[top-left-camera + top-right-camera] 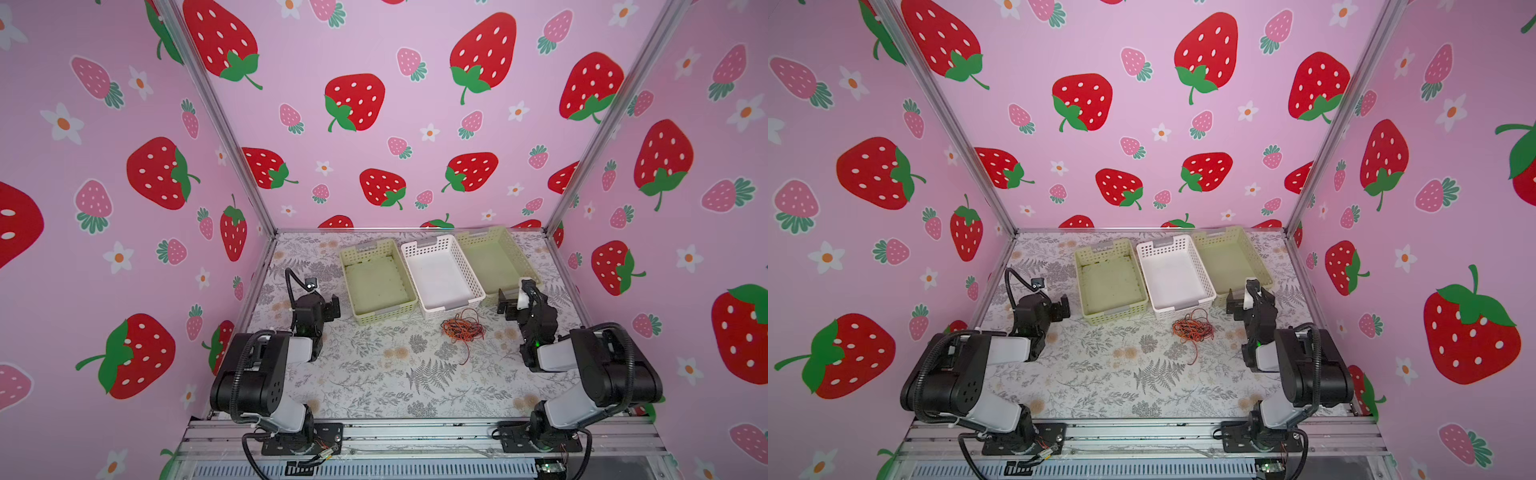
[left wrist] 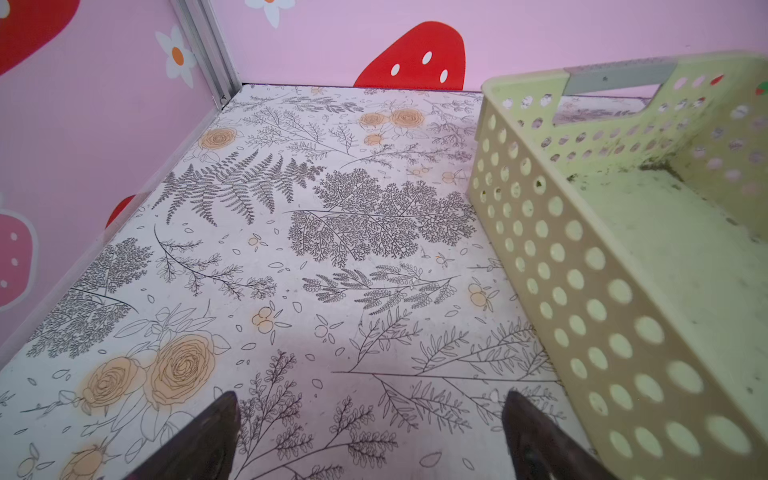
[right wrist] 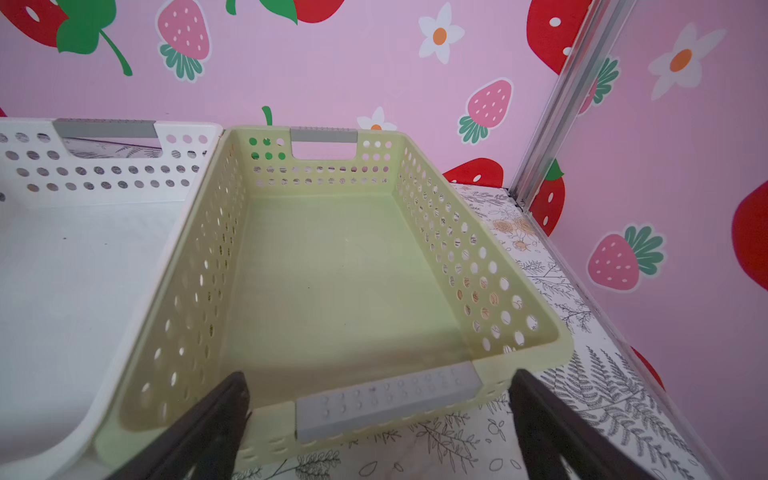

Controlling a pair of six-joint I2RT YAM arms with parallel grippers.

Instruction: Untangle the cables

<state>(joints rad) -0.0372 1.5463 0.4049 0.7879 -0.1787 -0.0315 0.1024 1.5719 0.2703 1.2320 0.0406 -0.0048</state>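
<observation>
**Cables in one knot, both grippers wide & empty**

Only the top views show the cables (image 1: pixel 463 330) (image 1: pixel 1192 328). They're thin floppy wires, orange, brownish & black, balled in a loose nest on the table (image 1: pixel 374 386). The nest sits right of centre, just beside the near wall of the white basket (image 1: pixel 436 309). One strand trails twd the table's near edge. Neither wrist cam catches them.

Left wrist view: left gripper (image 2: pixel 370 399) has fingers well apart, nothing btwn, over bare floral-print table. The left green basket (image 2: pixel 582 291) is alongside, a plastic wall w/ rows of round holes. Dark specks sit in its floor corner.

Right wrist view: right gripper (image 3: pixel 380 376) is also spread, nothing held, at the near wall of the right green basket (image 3: pixel 457 257). A grey grip strip (image 3: pixel 386 399) is on that rim, and the white basket touches its side.

All 3 baskets are rectangular, in a row along the table's far edge.
</observation>
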